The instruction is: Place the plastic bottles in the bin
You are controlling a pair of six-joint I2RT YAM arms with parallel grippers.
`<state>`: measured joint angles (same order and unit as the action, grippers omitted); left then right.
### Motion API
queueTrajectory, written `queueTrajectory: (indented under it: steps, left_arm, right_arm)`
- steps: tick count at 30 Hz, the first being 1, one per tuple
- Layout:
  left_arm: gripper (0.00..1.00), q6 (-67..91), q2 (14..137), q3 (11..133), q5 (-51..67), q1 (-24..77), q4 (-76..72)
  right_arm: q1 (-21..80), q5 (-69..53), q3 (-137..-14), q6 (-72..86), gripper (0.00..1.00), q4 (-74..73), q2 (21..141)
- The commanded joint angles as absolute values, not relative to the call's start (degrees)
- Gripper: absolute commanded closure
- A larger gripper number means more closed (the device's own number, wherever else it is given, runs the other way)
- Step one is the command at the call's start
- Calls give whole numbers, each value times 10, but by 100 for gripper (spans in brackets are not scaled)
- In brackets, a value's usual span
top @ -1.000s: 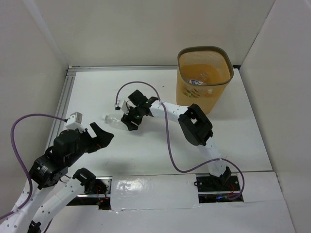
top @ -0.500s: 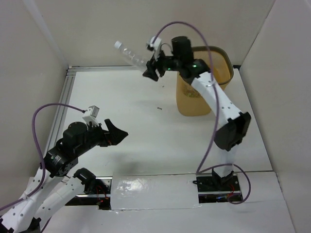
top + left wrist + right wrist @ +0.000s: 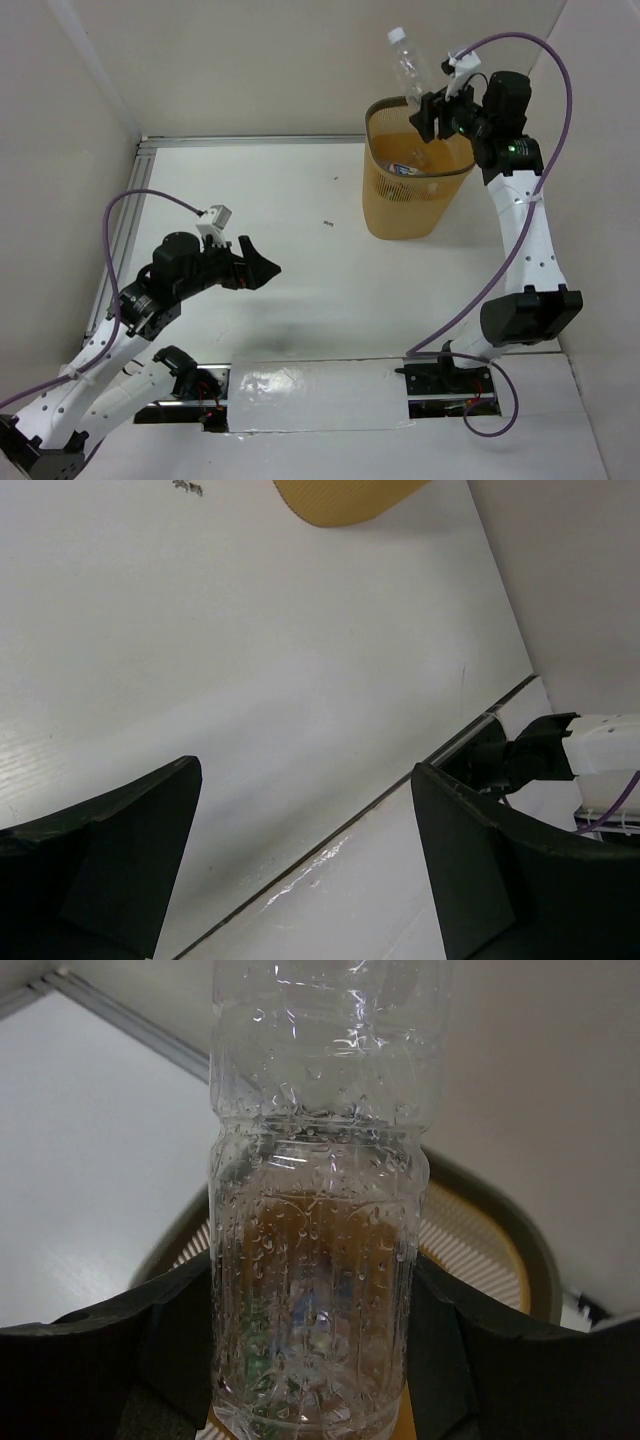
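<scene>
White table [image 3: 300,190], beige walls [image 3: 250,60], orange bin [image 3: 400,205]

left arm [image 3: 110,340] bent low near its base, left gripper [image 3: 262,268] pointing right, jaws spread wide, nothing between them, right arm [image 3: 525,230] stretched tall, right gripper [image 3: 432,108] raised high, fingers clamped around clear bottle [image 3: 410,70]

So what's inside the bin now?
At least one clear bottle with a blue-white label lies in the bin. The held bottle and right gripper above the rim hide part of the inside.
</scene>
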<state>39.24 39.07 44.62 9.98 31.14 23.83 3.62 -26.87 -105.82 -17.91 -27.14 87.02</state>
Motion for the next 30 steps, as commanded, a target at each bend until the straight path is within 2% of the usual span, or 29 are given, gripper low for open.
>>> queueTrajectory:
  steps: [1,3,5,7,8,15,19,28,30]
  left_arm:
    - [1,364,409,467,126,308,194]
    - [1,364,417,467,131,308,181]
    - [1,364,423,461,136,308,176]
    - [1,359,423,461,136,308,176]
    - [1,359,423,461,136,308,176]
    - [0,339,423,468,130,308,189]
    - [0,333,411,468,125,308,189]
    - [0,327,400,473,130,308,194]
    - [0,327,407,473,135,308,194]
  right_arm:
    - [3,-309,-1003,-171,61,-293,846]
    - [-27,-339,-977,-171,56,-300,846]
    - [-47,-359,-977,-183,38,-322,840]
    - [-58,-373,-977,-183,7,-330,847]
    - [-58,-381,-977,-183,0,-338,847]
    - [-87,-375,-1031,-167,0,-377,842]
    - [-92,-308,-1114,-137,0,-439,842]
    - [-91,-160,-1052,-152,0,-490,718]
    - [-91,-146,-988,-163,0,-506,654]
